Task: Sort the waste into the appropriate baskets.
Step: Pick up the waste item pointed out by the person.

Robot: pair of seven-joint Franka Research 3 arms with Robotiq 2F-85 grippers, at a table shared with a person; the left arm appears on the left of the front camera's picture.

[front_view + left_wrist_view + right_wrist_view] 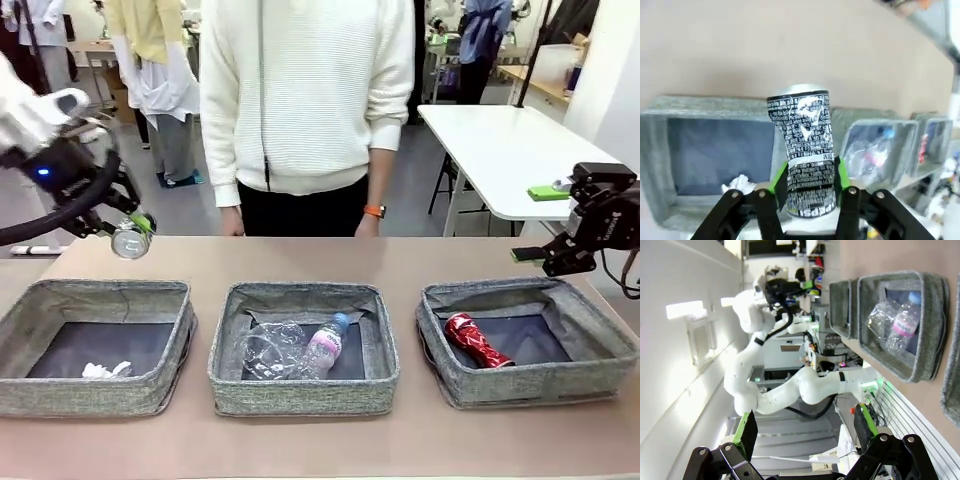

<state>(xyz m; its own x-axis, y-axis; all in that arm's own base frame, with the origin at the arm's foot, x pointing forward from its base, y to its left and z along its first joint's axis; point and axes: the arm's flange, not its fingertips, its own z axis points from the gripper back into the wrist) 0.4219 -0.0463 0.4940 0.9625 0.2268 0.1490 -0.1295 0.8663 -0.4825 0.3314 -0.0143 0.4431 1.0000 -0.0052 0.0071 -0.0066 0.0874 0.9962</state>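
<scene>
I see my left gripper (807, 187) clamped on the black-silver can (804, 150), its green pads (777, 179) pressing both sides. Beyond it, above the tabletop (790, 45), a grey fabric basket (660, 150) holds a crumpled white paper ball (738, 184). The next basket (840, 125) holds clear plastic waste, too blurred to name.

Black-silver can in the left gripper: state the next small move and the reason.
Probably carry it rightward toward the right basket: the left gripper grips the black-silver can above the table behind the left basket, while the red can lies in the right one.
</scene>
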